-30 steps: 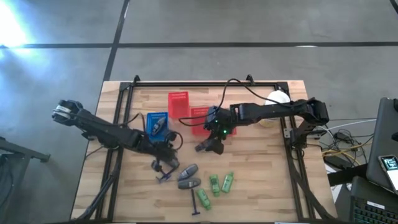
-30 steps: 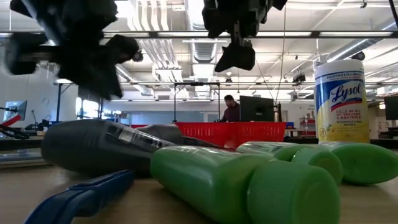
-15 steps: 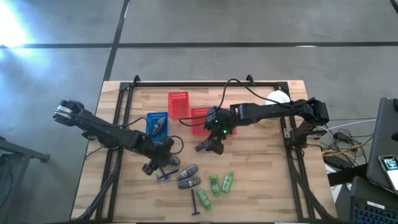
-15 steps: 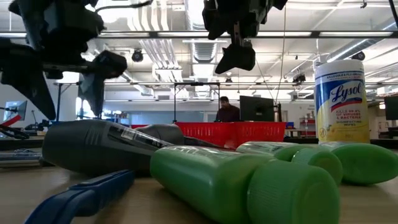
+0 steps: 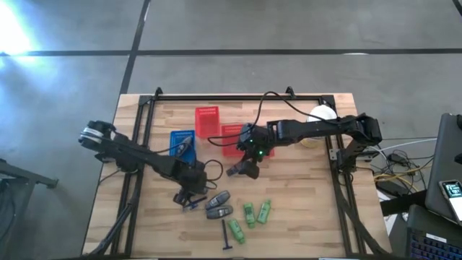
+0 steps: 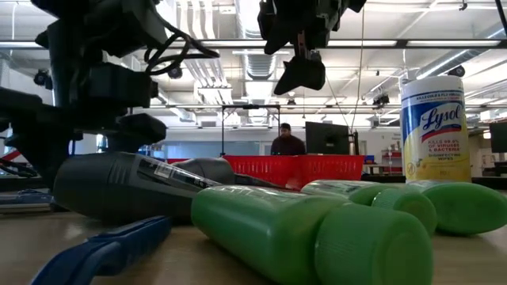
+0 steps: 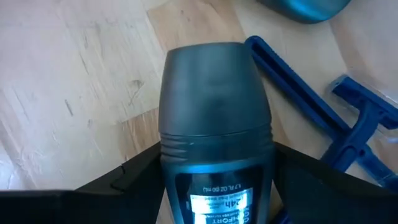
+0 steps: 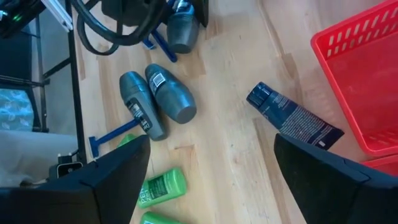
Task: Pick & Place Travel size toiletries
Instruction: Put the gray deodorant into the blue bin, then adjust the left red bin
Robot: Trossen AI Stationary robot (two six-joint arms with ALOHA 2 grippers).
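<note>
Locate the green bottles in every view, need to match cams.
High view: green bottles in the lower middle of the picture.
Low view: green bottles fill the foreground, centre to right.
Right wrist view: green bottles show only in part.
Left wrist view: not in it.
Shared landmark: grey bottles lying beside them.

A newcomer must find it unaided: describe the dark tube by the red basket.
On the wooden table, find the red basket below the right arm. Just off its corner, alone on bare wood, lies the tube. It is flat, dark blue and rectangular with white print, unlike the rounded grey bottles and green bottles farther off.
</note>
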